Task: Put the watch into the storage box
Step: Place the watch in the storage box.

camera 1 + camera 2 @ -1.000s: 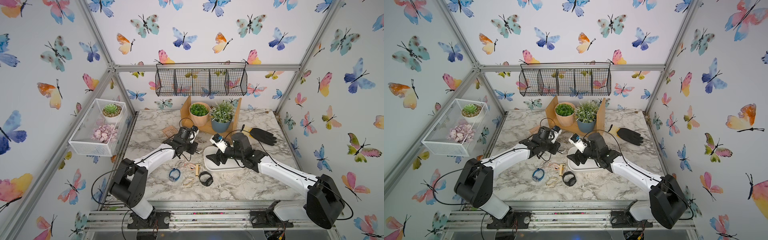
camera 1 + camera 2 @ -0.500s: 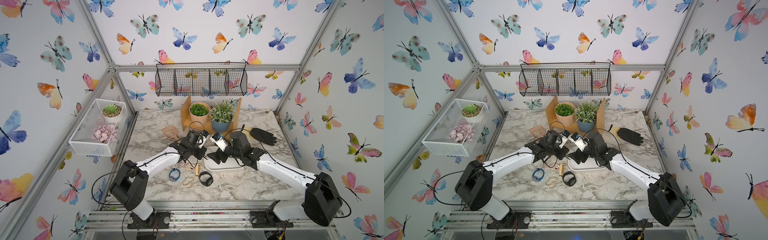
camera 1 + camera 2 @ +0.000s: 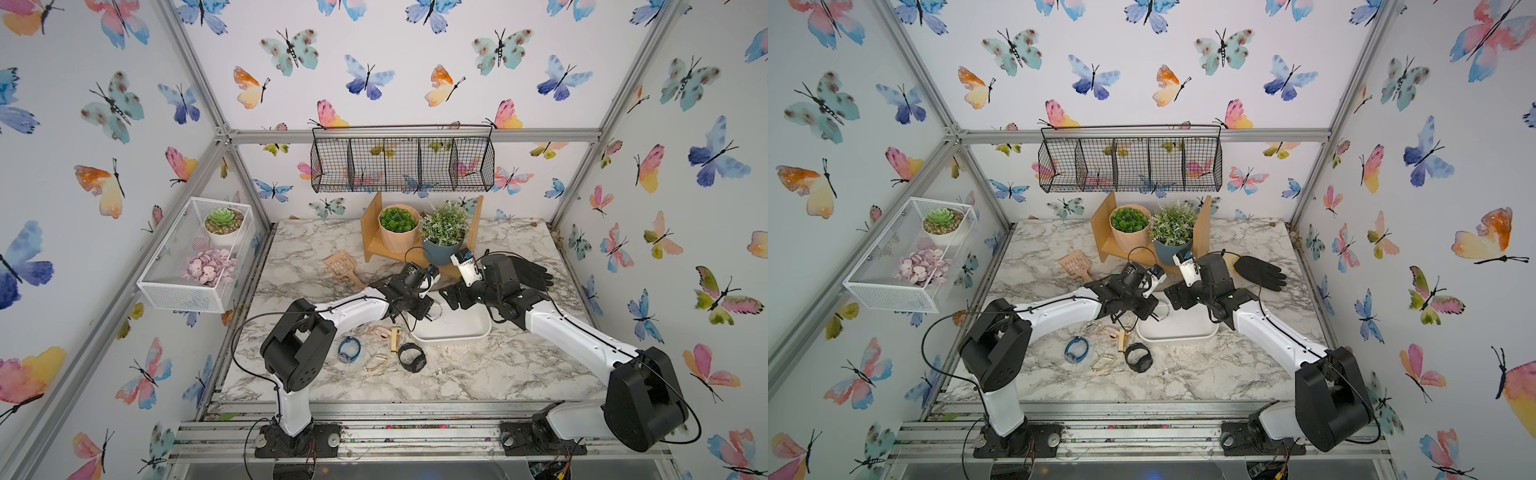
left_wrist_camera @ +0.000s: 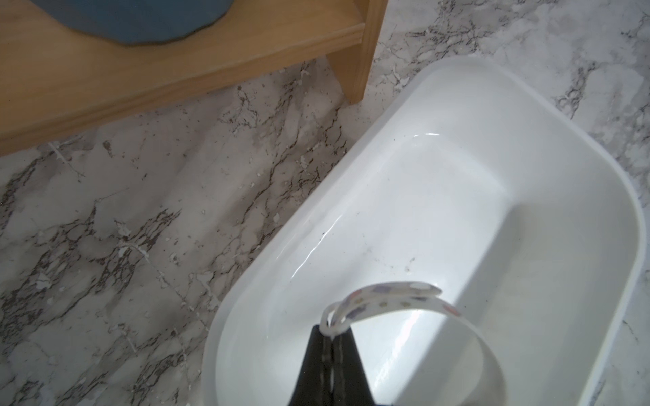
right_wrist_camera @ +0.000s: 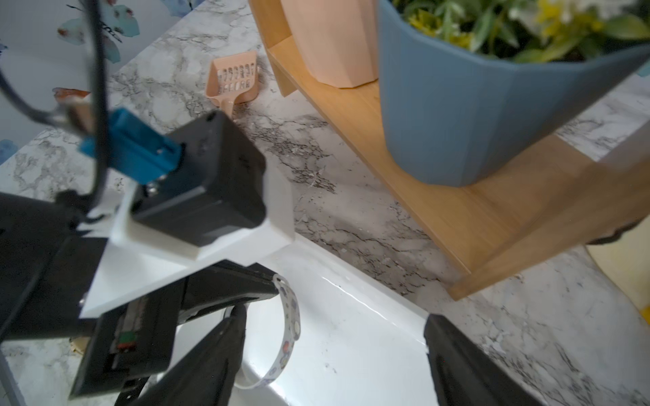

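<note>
Robotics lab cell dressed as a home: butterfly wallpaper (image 3: 415, 62) lines panels set in a bare aluminium frame (image 3: 411, 135). A left arm (image 3: 353, 307) and a right arm (image 3: 573, 336) stand bolted to a metal rail (image 3: 415, 434) at the edge of a marble-look tabletop (image 3: 478, 374), with potted plants (image 3: 442, 232) and a black wire basket (image 3: 403, 166) at the back.

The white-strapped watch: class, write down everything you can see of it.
Only the strap of the watch shows: a thin, flexible white band with small coloured dots, curled into an open loop. No face is visible. The left tool is shut on it, pinching the band between its black tips. The loop hangs over the inside of the box, near one end. Whether it touches the floor there is unclear.
</note>
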{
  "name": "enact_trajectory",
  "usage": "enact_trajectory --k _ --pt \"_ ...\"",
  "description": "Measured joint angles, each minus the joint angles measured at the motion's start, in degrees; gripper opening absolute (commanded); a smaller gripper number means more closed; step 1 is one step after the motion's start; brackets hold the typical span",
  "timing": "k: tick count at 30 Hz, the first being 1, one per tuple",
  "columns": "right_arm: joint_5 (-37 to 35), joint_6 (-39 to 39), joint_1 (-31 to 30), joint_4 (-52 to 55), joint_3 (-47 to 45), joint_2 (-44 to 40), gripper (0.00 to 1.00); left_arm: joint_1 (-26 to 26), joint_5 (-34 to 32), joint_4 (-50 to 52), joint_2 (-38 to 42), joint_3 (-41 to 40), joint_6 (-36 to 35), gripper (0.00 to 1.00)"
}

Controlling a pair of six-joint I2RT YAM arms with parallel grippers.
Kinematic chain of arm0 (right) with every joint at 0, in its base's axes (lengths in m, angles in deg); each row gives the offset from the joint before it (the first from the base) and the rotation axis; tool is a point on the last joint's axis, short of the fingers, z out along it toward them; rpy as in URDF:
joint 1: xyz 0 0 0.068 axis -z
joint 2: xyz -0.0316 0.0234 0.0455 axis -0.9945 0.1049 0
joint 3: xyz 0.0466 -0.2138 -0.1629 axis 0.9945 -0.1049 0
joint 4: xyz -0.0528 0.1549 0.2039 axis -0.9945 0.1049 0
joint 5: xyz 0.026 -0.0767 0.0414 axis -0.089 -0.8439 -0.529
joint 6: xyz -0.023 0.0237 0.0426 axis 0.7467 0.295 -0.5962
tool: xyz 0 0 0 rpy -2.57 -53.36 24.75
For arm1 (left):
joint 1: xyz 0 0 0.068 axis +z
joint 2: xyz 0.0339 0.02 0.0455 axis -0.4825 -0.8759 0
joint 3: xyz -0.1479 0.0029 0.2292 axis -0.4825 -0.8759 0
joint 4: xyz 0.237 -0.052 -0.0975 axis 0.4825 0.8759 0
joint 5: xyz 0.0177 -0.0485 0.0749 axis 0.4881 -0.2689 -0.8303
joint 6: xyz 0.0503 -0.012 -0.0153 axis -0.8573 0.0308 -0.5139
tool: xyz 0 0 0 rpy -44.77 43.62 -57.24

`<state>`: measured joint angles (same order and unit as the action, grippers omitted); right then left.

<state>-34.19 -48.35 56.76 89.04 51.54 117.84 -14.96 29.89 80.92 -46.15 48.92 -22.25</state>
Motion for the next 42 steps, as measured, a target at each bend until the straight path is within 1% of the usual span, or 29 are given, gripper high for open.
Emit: enact_trajectory --k 4,6,8,11,13,22,25,26,27,28,30,32,34,36,38,42 --pt "-1.7 -1.2 1.31 0.04 -0.68 0.61 0.87 -0.17 -1.6 -0.07 -1.57 0.96 0.48 0.0" --pt "-2.12 -1.62 1.31 0.02 -0.96 0.98 0.87 -0.2 -2.43 -0.02 -2.34 1.25 0.72 0.04" --pt "-2.29 -1.92 1.31 0.0 -1.22 1.16 0.87 -0.17 -2.99 -0.07 -3.21 1.64 0.92 0.04" --pt "-2.36 -1.97 1.27 -0.02 -1.44 1.44 0.87 -0.2 -3.65 -0.02 -4.22 1.79 1.31 0.09" --pt "-2.36 -1.97 1.27 -0.04 -1.51 1.66 0.87 -0.2 -4.11 -0.02 -4.72 1.79 1.64 0.11" --pt "-2.34 -1.88 1.27 -0.39 -1.97 1.9 0.86 -0.2 -5.77 -0.11 -5.09 1.81 2.32 0.22" --pt "-2.34 -1.7 1.27 -0.5 -2.58 1.9 0.85 -0.2 -6.05 -0.02 -5.09 2.12 2.67 0.3" --pt "-2.34 -1.62 1.27 -0.5 -2.82 1.9 0.85 -0.2 -6.21 -0.07 -5.09 2.29 2.75 0.35" --pt "-2.36 -1.49 1.27 -0.57 -3.06 1.88 0.85 -0.2 -6.32 -0.13 -5.09 2.38 2.93 0.43" --pt "-2.34 -1.44 1.27 -0.66 -3.26 1.81 0.85 -0.2 -6.4 -0.31 -5.09 2.43 3.04 0.49" --pt "-2.34 -1.27 1.27 -0.79 -3.58 1.66 0.85 -0.2 -6.86 -0.66 -5.09 2.4 3.15 0.57" --pt "-2.29 -1.03 1.18 -1.07 -3.69 1.44 0.84 -0.2 -7.13 -0.94 -5.07 2.38 3.37 0.62" --pt "-2.29 -0.83 0.85 -1.84 -3.98 0.96 0.84 -0.2 -7.56 -1.44 -4.63 1.95 3.39 0.69" --pt "-2.34 -0.79 0.59 -2.38 -4.33 0.22 0.84 -0.17 -8.2 -1.86 -3.06 0.74 3.54 0.74" --pt "-2.43 -0.59 0.39 -2.67 -4.42 -0.46 0.84 -0.17 -9.22 -2.6 -0.2 -1.18 3.69 0.8" --pt "-2.4 -0.39 0.09 -3.23 -4.42 -1.4 0.83 0.0 -9.62 -4.59 6.67 -4.17 4.22 0.85"
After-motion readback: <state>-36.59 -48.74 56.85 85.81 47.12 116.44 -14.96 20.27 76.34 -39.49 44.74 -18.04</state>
